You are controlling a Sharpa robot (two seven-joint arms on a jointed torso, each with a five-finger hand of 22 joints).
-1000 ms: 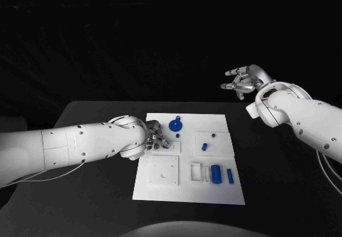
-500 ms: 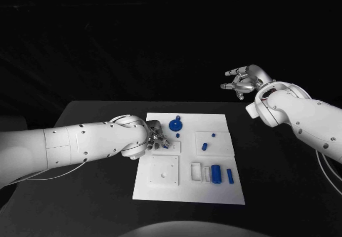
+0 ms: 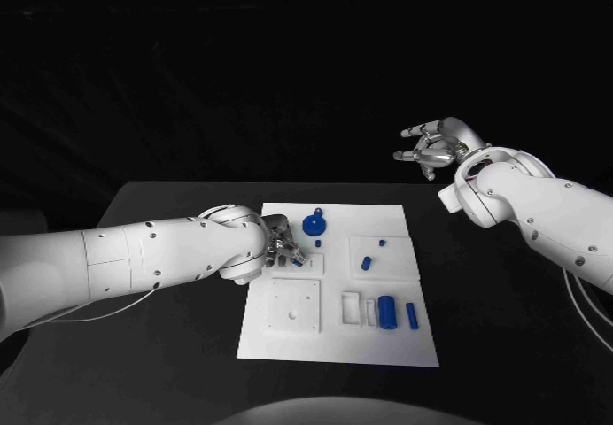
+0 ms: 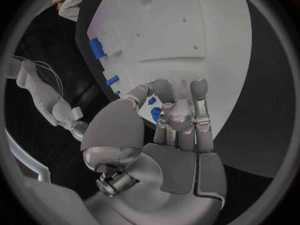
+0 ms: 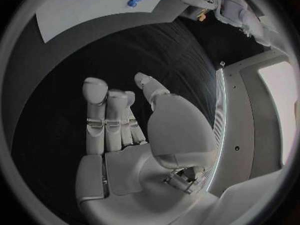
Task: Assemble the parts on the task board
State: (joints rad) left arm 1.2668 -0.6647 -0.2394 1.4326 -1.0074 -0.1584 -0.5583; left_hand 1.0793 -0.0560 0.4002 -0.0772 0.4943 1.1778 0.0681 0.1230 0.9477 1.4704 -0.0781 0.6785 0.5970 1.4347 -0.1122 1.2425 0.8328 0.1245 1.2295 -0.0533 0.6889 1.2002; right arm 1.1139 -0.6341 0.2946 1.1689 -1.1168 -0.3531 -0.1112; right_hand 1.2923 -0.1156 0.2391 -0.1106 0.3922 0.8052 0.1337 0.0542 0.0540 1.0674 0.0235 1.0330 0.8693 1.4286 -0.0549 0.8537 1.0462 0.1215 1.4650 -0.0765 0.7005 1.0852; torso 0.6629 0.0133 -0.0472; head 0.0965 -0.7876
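Blue part [image 4: 155, 115] right at the fingers of my left hand [image 3: 280, 249] over the board [image 3: 384, 341], can't tell if actually held; next, if it is, seat it carefully. Right hand [image 3: 434, 147] hangs empty, fingers loose.

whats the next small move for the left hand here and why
Probably a small finger move on the small blue part, opening to release it if it is held or closing on it if it is not. The left hand is down on the task board with that part right at its fingers, though an actual hold cannot be told. The right hand hangs open, away from the board.
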